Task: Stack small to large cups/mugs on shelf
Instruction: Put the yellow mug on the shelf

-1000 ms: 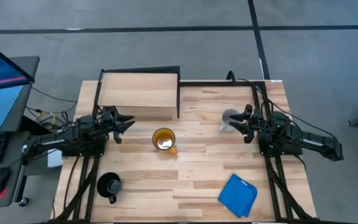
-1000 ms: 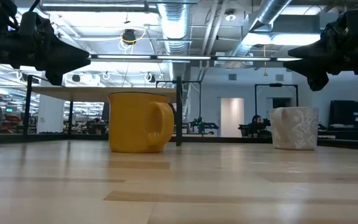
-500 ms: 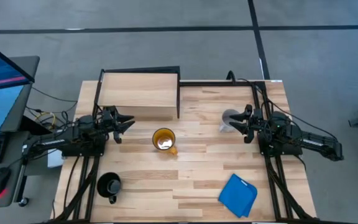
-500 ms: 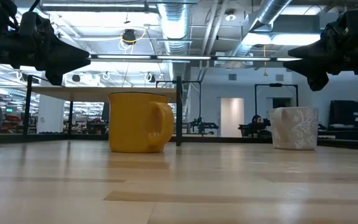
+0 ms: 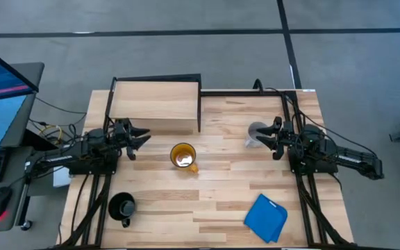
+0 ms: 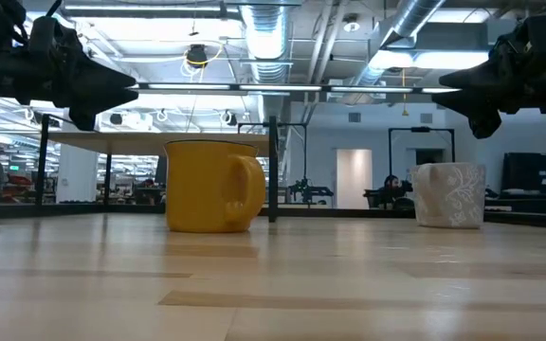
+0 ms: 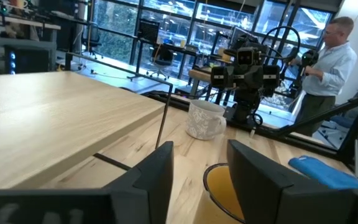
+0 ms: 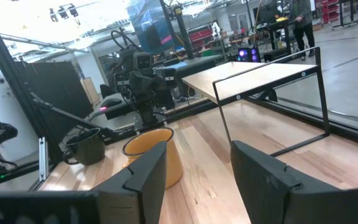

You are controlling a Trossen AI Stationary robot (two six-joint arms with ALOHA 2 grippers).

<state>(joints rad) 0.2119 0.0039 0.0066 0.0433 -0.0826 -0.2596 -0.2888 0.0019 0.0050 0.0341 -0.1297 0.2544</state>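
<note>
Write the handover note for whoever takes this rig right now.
Left gripper: open, empty, above the table beside the yellow mug.
Right gripper: open, empty, over the grey-white mug.
Black mug: near left corner of the table.
Shelf: bare.
Done: nothing stacked.
Left: all three mugs onto the shelf, small to large.

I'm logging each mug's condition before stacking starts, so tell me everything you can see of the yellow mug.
The yellow mug is a glossy yellow-orange cup that looks ceramic, with straight sides and one loop handle. It stands upright and open on the wooden table, near the middle, in front of the raised shelf and apart from it. From above, something pale shows inside; what it is cannot be told. Nothing grips or touches it: the left claw hangs beside it, clear of it.
</note>
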